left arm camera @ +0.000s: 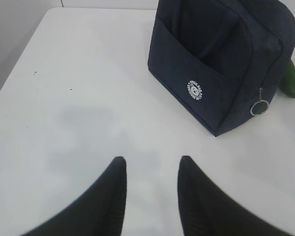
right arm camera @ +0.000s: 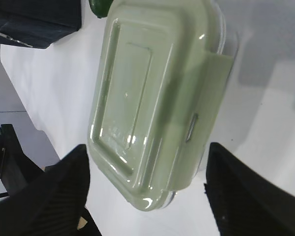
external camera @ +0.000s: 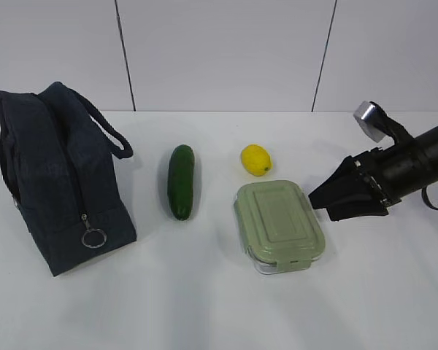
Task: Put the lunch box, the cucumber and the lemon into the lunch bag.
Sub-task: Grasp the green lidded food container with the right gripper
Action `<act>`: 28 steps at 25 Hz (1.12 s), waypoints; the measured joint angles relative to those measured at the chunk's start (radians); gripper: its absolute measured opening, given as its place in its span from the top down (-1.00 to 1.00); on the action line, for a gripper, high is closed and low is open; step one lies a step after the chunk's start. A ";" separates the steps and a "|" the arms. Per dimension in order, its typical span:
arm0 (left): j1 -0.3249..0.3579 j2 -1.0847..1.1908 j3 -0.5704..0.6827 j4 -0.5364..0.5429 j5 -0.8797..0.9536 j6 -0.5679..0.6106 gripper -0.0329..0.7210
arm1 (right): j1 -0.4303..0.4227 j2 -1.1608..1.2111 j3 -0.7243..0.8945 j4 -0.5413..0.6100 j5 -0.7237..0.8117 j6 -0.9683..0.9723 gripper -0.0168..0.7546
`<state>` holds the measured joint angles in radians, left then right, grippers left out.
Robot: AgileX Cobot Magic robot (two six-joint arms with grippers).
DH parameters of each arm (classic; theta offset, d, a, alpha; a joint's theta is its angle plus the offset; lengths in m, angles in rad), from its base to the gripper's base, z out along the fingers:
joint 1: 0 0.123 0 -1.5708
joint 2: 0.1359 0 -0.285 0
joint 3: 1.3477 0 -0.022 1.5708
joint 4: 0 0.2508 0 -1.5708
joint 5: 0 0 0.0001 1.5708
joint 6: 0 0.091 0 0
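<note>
White tabletop [external camera: 204, 292] holds the zipped lunch bag [external camera: 55, 182] at left, with the cucumber [external camera: 181, 181] and lemon [external camera: 255, 160] beside the lunch box [external camera: 279, 224]. With jaws spread wide and empty, the right gripper [right arm camera: 147, 191] faces the box's long side; it should straddle the lid squarely before closing. Partly open, the left gripper [left arm camera: 150, 167] hovers empty near the bag, whose zipper likely needs opening first.

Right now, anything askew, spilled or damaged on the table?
Nothing stands out. The lunch bag stands upright, zipper apparently closed. The cucumber, lemon and lunch box lie apart on the table, lid on, no spill. The right gripper is open beside the lunch box.
</note>
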<state>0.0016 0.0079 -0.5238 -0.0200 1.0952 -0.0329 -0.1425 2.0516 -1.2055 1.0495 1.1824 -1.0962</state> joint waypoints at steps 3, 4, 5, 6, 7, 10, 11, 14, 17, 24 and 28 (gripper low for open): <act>0.000 0.000 0.000 0.000 0.000 0.000 0.28 | 0.000 0.017 -0.002 0.002 -0.001 -0.017 -0.52; 0.000 0.000 0.000 0.000 0.000 0.000 0.28 | 0.000 0.021 -0.002 0.002 -0.001 -0.018 -0.52; 0.000 0.000 0.000 0.000 0.000 0.000 0.28 | 0.000 0.024 -0.002 0.002 -0.001 -0.019 -0.52; 0.000 0.000 0.000 0.000 0.000 0.000 0.28 | 0.000 0.024 -0.002 0.002 -0.001 -0.019 -0.52; 0.000 0.000 0.000 0.000 0.000 0.000 0.28 | 0.000 0.024 -0.002 0.008 -0.001 -0.021 -0.52; 0.000 0.000 0.000 0.000 0.000 0.000 0.28 | 0.000 0.024 -0.002 0.052 -0.002 -0.021 -0.52; 0.000 0.000 0.000 0.000 0.000 0.000 0.28 | 0.000 0.024 -0.002 0.072 -0.002 -0.021 -0.52; 0.000 0.000 0.000 0.000 0.000 0.000 0.28 | 0.000 0.024 -0.002 0.127 -0.002 -0.023 -0.52; 0.000 0.000 0.000 0.000 0.000 0.000 0.28 | 0.000 0.024 -0.002 0.158 -0.003 -0.023 -0.52; 0.000 0.000 0.000 0.000 0.000 0.000 0.28 | 0.000 0.024 -0.002 0.169 -0.005 -0.023 -0.52; 0.000 0.000 0.000 0.000 0.000 0.000 0.28 | 0.000 0.024 -0.002 0.172 -0.005 -0.025 -0.52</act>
<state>0.0016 0.0079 -0.5238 -0.0200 1.0952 -0.0329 -0.1425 2.0760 -1.2075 1.2211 1.1778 -1.1217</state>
